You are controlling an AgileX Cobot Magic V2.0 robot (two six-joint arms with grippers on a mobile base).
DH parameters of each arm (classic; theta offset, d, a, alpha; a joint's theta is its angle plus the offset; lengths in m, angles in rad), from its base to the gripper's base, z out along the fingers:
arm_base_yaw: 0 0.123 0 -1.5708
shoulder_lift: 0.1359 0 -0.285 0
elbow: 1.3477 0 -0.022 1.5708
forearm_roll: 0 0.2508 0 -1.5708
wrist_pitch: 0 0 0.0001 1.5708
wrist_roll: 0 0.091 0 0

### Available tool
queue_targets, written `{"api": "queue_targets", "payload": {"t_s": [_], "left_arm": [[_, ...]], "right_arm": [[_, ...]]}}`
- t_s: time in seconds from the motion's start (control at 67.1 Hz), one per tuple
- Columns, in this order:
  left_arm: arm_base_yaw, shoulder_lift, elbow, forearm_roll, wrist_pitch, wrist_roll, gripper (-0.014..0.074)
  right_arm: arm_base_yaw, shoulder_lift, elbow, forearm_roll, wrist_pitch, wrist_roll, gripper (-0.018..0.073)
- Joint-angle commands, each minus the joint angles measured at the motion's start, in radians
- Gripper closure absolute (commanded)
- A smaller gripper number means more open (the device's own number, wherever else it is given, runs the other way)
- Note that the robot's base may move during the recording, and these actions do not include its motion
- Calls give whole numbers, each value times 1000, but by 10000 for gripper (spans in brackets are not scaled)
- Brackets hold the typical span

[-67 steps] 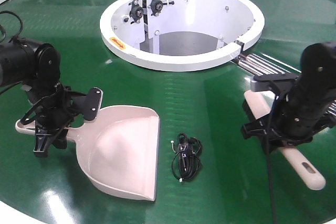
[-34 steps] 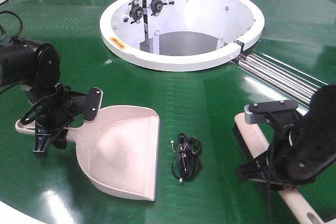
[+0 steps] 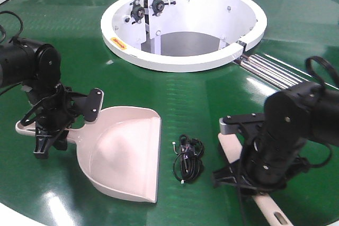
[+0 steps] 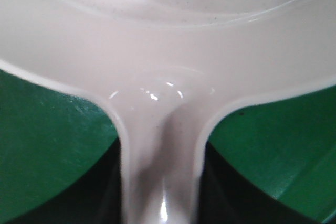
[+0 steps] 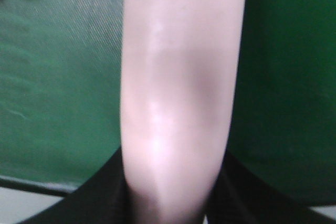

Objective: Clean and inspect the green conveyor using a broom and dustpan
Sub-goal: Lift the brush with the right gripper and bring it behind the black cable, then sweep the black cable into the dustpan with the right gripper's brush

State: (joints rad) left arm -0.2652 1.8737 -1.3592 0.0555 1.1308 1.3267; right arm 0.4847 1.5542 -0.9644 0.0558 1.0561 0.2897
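Observation:
The pale pink dustpan [image 3: 124, 154] lies on the green conveyor [image 3: 185, 93], its wide mouth facing right toward a black cable tangle [image 3: 188, 161]. My left gripper [image 3: 52, 130] is shut on the dustpan's handle at the left. The left wrist view shows that handle [image 4: 160, 171] running between the dark fingers into the scoop [image 4: 168, 51]. My right gripper [image 3: 259, 175] is shut on the broom [image 3: 229, 145]; its head pokes out left of the arm, just right of the tangle. The broom's body [image 5: 178, 77] fills the right wrist view over the belt.
A white ring-shaped housing [image 3: 183, 62] with a deep opening stands at the back centre. Steel rollers [image 3: 275, 75] run from it to the right. The belt's white rim [image 3: 10, 213] curves along the front left.
My right arm has swung left and nearer the front with the broom, bringing its head close beside the black cable tangle. The left arm and dustpan have stayed put.

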Motion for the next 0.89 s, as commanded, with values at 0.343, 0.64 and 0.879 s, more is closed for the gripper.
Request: {"api": "queue_targets", "payload": {"t_s": [0.343, 0.64, 0.879], "left_arm": [[-9, -38, -25, -14, 14, 4, 603], [-9, -38, -25, -14, 14, 4, 603], [-9, -38, -25, -14, 14, 4, 603]], "right_arm": [[1, 165, -181, 178, 43, -81, 564], [46, 224, -249, 298, 55, -165, 564], [136, 313, -389, 299, 95, -156, 564]]}}
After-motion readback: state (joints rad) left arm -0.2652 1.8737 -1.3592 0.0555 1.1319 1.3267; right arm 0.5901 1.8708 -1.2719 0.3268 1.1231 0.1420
